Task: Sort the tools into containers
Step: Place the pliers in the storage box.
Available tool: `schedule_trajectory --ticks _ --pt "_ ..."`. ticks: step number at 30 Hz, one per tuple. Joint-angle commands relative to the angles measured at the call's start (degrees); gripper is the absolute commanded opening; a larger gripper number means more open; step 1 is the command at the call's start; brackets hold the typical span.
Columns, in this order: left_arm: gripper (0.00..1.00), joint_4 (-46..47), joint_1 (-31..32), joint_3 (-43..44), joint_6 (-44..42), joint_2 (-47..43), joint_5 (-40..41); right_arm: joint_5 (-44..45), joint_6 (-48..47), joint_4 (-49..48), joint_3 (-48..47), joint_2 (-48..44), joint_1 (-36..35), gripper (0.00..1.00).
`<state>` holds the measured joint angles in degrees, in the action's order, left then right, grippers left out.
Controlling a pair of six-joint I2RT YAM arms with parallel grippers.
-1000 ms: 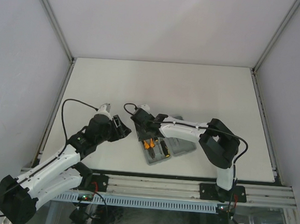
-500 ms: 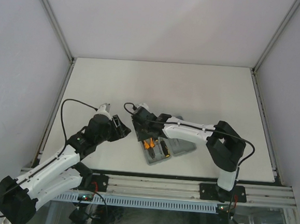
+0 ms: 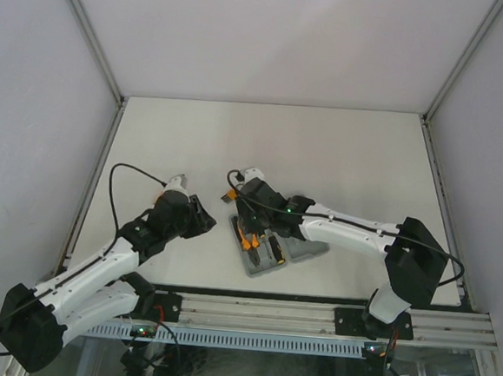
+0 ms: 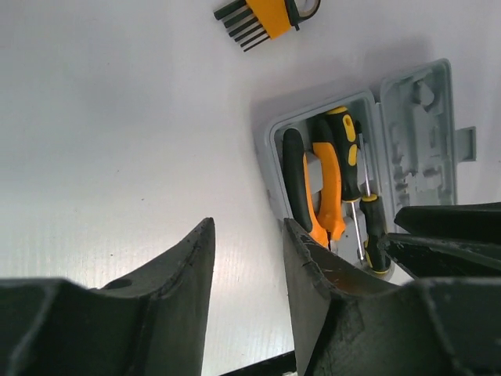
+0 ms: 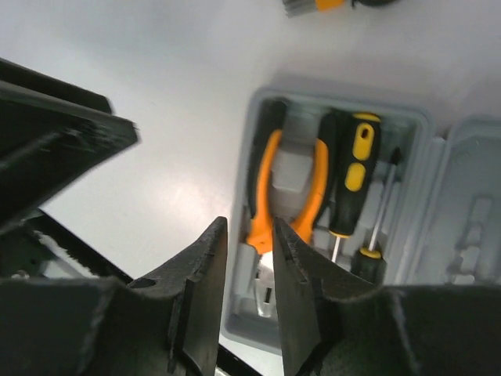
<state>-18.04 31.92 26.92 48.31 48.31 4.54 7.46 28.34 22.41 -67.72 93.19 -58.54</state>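
The grey case [image 3: 256, 268] lies open near the table's front edge, its lid [image 3: 306, 247] folded out to the right. In its tray [image 4: 270, 149] lie the orange-handled pliers [image 4: 329, 188] and two yellow-and-black screwdrivers [image 4: 348, 157]. The orange hex-key set [image 4: 266, 16] lies on the table beyond the case. My right gripper [image 5: 249, 227] hangs over the pliers [image 5: 266, 196], jaws narrowly open and holding nothing. My left gripper [image 4: 249, 235] is open over bare table left of the case, also holding nothing.
The right arm [image 3: 352, 233] reaches across the case lid from the right. The left gripper [image 3: 202, 220] and right gripper [image 3: 247, 222] are close together. The black front rail [image 3: 312, 299] runs just below the case.
The right arm has swung its elbow out to the right and its gripper has risen over the case tray. Both grippers' jaws have narrowed.
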Motion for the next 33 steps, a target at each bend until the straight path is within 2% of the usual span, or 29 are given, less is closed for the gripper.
schedule_trajectory --ticks 1,6,10,24,33 --pt "0.44 0.29 1.81 5.78 -1.1 2.23 3.08 1.43 2.61 -3.78 3.45 -3.44 2.05 0.28" --pt "0.41 0.45 4.87 8.39 -0.63 6.68 5.38 -0.18 3.77 -5.21 5.92 -4.19 3.97 0.25" --pt "0.35 1.66 5.97 8.7 0.35 9.89 5.92 -1.23 3.78 -5.32 6.24 -3.35 4.52 0.22" --pt "0.3 4.41 8.8 11.79 0.65 18.63 5.51 -4.73 5.06 -9.11 8.49 -0.18 6.34 0.01" --pt "0.19 4.01 10.39 15.15 0.55 25.02 5.64 -6.56 5.19 -9.72 8.48 3.76 6.69 0.0"
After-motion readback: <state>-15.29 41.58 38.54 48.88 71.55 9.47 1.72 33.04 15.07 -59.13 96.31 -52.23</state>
